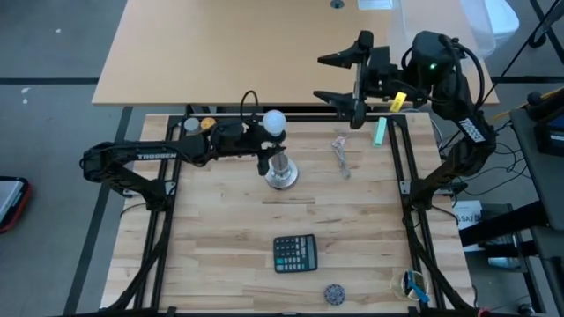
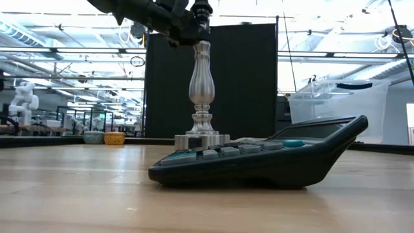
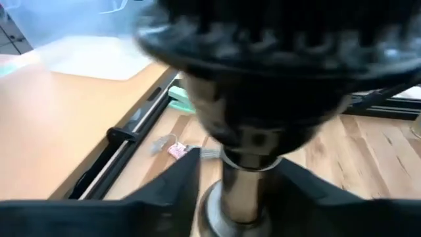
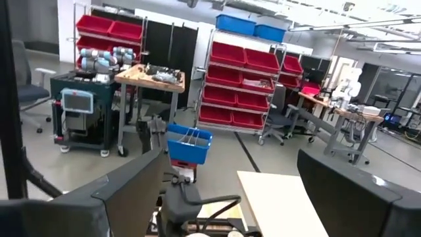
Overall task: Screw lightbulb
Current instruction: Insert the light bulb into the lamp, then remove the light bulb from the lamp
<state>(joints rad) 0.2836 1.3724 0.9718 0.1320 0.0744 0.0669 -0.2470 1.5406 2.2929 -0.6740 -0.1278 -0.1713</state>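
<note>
The lightbulb (image 1: pixel 275 120) sits atop the silver stand (image 1: pixel 281 171), left gripper (image 1: pixel 264 141) right at it, can't tell if it's gripping or loose. Right gripper (image 1: pixel 339 77) hangs wide open and empty past the tabletop's (image 1: pixel 229 229) far edge.

Even, bright overhead light fills the high view; the silver stand (image 1: pixel 280 169) throws only a short soft shadow onto the wooden table (image 1: pixel 220 238) just beside its base. In the low view, ceiling strip lights behind the stand (image 2: pixel 201 90) glare white, and the calculator (image 2: pixel 265 158) in front of it reads dark with a soft-focus near edge. The left wrist view is heavily blurred: the dark socket (image 3: pixel 263 72) close to the lens smears, and the table beyond it is hazy. The right wrist view is well lit and sharp on the red shelves (image 4: pixel 243 79).
</note>
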